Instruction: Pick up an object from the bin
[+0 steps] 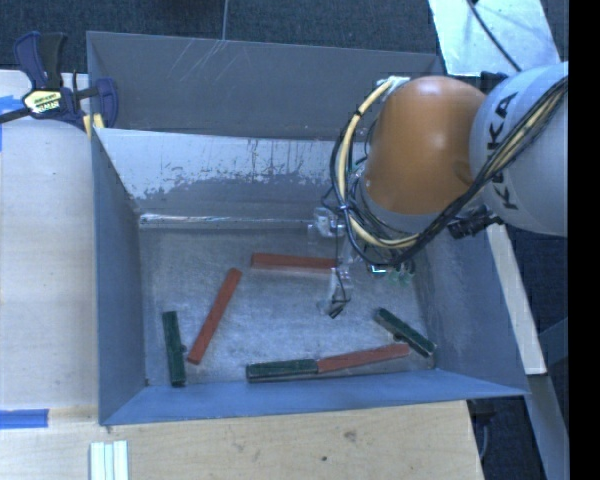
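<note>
Your grey bin (115, 298) holds six slim bars, red-brown and dark green, lying flat and mostly apart. The arm (525, 158), with its orange cover (425, 143), reaches in from the right. Nearest to it is the red-brown bar (285, 263), lying left to right on the middle of the floor, toward the far wall. Its right end is just beside the claw (334, 306). A dark green bar (404, 332) lies near, to the right. You cannot tell whether the claw is spread or pressed together. Expect the red-brown bar to be light, stiff and smooth, so it will likely pivot if pinched at an end. Take it across its narrow width near mid-length.
</note>
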Tool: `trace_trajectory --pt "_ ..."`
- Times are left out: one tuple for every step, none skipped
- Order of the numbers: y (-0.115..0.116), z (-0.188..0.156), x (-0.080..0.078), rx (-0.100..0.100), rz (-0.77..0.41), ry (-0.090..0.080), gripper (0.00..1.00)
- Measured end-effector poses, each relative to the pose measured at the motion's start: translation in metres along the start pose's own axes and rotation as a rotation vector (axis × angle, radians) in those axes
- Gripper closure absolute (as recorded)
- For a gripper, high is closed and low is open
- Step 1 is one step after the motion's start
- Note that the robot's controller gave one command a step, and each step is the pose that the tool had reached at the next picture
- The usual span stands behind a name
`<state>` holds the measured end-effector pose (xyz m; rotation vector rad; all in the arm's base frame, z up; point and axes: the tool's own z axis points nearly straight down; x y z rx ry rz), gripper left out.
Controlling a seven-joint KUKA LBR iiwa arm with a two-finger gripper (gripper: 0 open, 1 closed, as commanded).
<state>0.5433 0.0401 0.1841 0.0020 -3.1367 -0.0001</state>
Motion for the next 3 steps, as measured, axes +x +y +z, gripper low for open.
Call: trace_trajectory --pt "0.034 0.118 -0.043 -0.001 0.040 -0.003 0.00" --pt "0.033 0.112 -0.045 -0.001 0.043 -0.010 1.00" --pt "-0.002 -0.022 -0.052 -0.001 0.055 -0.018 1.00"
